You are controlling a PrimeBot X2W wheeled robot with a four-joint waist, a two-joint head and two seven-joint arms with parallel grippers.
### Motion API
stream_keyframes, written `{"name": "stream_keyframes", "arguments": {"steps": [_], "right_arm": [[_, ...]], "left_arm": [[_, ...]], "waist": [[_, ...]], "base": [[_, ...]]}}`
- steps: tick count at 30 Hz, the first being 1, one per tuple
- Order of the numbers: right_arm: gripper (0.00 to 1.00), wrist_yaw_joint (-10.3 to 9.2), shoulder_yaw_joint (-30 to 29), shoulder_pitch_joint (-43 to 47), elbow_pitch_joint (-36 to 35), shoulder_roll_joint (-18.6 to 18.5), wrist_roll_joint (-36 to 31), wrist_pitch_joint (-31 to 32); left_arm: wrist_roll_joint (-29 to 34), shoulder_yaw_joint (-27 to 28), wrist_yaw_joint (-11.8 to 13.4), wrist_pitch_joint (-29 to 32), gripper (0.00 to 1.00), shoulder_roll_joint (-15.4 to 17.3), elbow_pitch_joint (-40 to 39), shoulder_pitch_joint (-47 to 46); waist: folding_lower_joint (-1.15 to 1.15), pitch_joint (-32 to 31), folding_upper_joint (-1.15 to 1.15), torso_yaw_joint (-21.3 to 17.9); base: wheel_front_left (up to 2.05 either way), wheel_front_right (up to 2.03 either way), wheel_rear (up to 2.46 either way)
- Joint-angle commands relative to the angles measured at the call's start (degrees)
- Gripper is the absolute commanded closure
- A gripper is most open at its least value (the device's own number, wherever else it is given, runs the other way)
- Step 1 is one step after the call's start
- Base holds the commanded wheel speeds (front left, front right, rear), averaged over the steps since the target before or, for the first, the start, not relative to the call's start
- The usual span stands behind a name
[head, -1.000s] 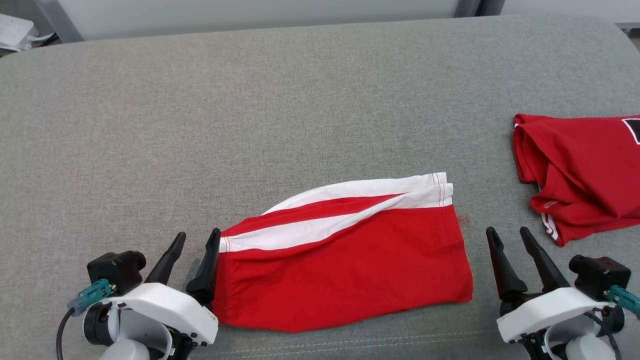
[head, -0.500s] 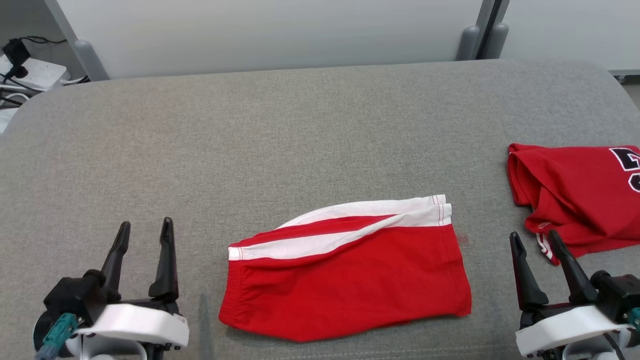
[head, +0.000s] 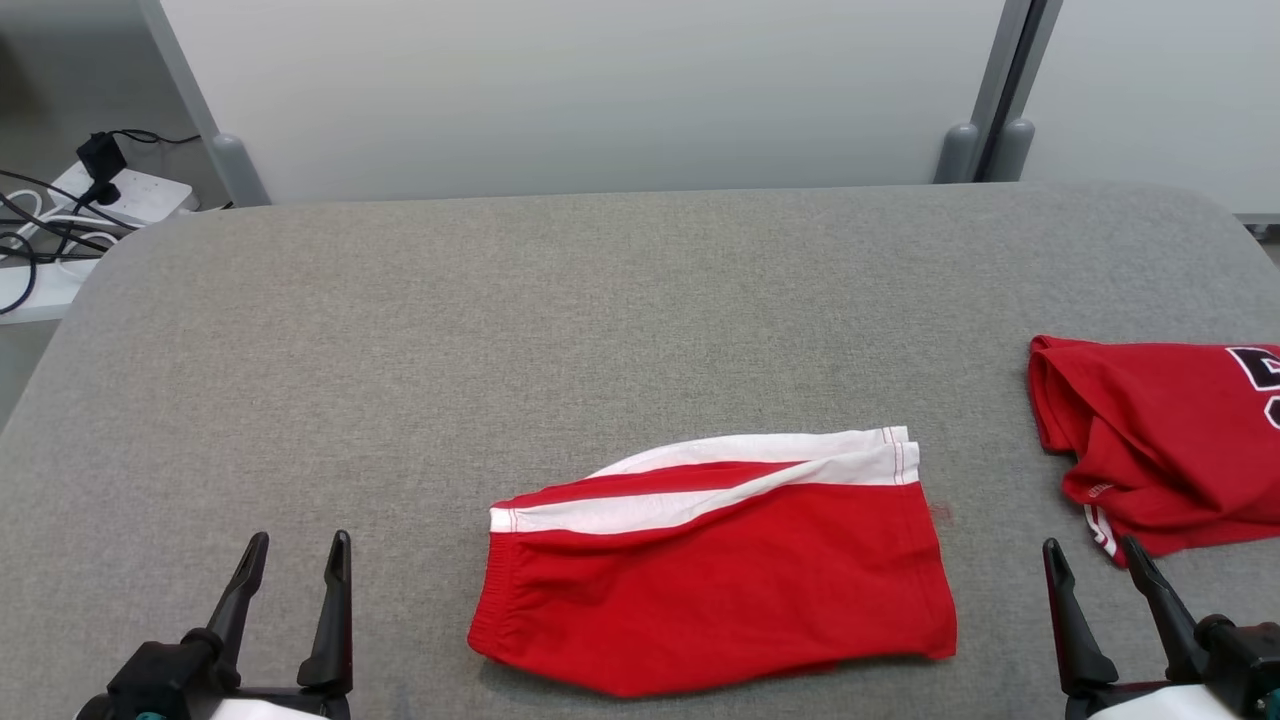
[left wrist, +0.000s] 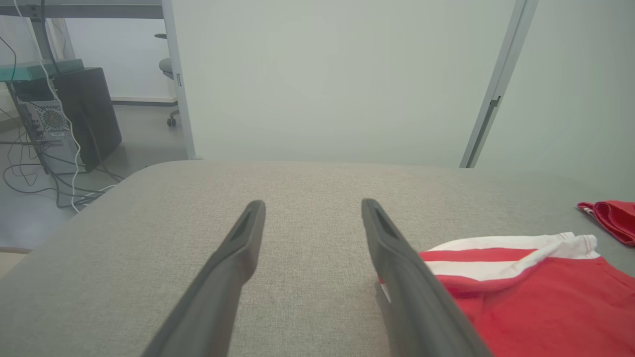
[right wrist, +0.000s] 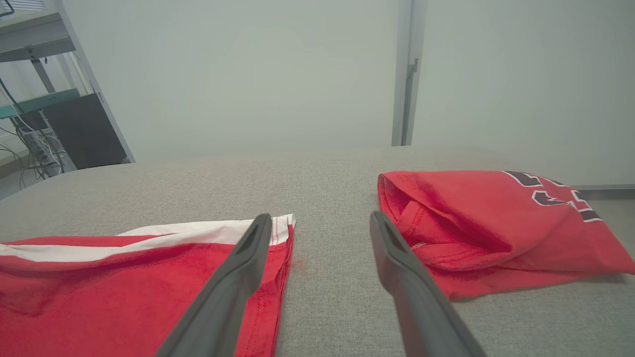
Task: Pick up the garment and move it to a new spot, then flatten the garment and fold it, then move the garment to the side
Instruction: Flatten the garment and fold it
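Shorts: You have red shorts [head: 720, 590] with white side stripes lying folded and flat on the grey desk [head: 500, 330], near edge, centre.
Long axis: They run left to right. The waistband is at the left end and the leg hems at the right end.
Left hand: Your left hand [head: 300, 540] sits at the near left, clear of the waistband with bare desk between. Its fingers are spread, hold nothing and point toward the far side.
Right hand: Your right hand [head: 1090, 545] sits at the near right, just beyond the hem end. Its fingers are also spread and empty, and they point the same way.
Nearer hand: The right looks slightly closer to its end of the shorts, though the two flank them almost evenly.
Key relation: The shorts lie between your hands, so each would reach inward for its own end.
Jersey: A second red garment [head: 1170, 450] with dark lettering lies far right, just past your right hand.
Likely step: The fold looks done. What remains is moving the shorts aside.
Risk: The jersey takes up the right side, so a move that way could snag it.
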Motion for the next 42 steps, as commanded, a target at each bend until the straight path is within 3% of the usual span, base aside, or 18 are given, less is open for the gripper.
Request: {"name": "stream_keyframes", "arguments": {"steps": [1,14,20,28,40,41,42], "right_arm": [[0.00,-0.16,1.0,-1.2,-0.8,-0.6,-0.5,-0.8],[0.00,-0.16,0.4,-2.7,1.7,-0.4,0.1,-0.7],[0.00,-0.16,3.1,-8.6,10.6,-1.8,2.8,0.8],[0.00,-0.16,11.4,-16.9,26.6,-3.1,9.1,5.6],[0.00,-0.16,19.3,-24.3,37.6,-3.7,16.9,8.9],[0.12,-0.16,20.3,-24.7,38.0,-3.9,17.4,9.2],[0.62,-0.16,21.0,-25.1,38.3,-4.1,18.1,9.2]], "left_arm": [[0.8,2.5,-0.6,-0.6,0.00,0.6,-1.1,-2.1],[3.6,2.8,-4.0,-0.6,0.00,-2.3,1.8,-5.7],[4.7,1.9,-4.7,-0.6,0.00,-3.7,2.2,-8.0],[5.7,1.2,-6.5,-0.6,0.00,-5.7,3.4,-9.5],[6.8,2.0,-8.4,-0.6,0.00,-7.1,4.2,-10.7],[6.9,2.1,-8.5,-0.6,0.00,-7.2,4.3,-10.8],[6.9,2.2,-8.7,-0.6,0.00,-7.3,4.3,-10.9]], "waist": [[0.00,-0.2,0.00,0.4],[0.00,0.6,0.00,2.0],[0.00,2.1,0.00,3.5],[0.00,2.5,0.00,5.8],[0.00,3.5,0.00,7.2],[0.00,3.6,0.00,7.2],[0.00,3.7,0.00,7.2]], "base": [[0.00,0.00,0.00],[0.00,0.00,0.00],[0.00,0.00,0.00],[0.00,0.00,0.00],[0.00,0.00,0.00],[0.00,0.00,0.00],[0.00,0.00,0.00]]}}
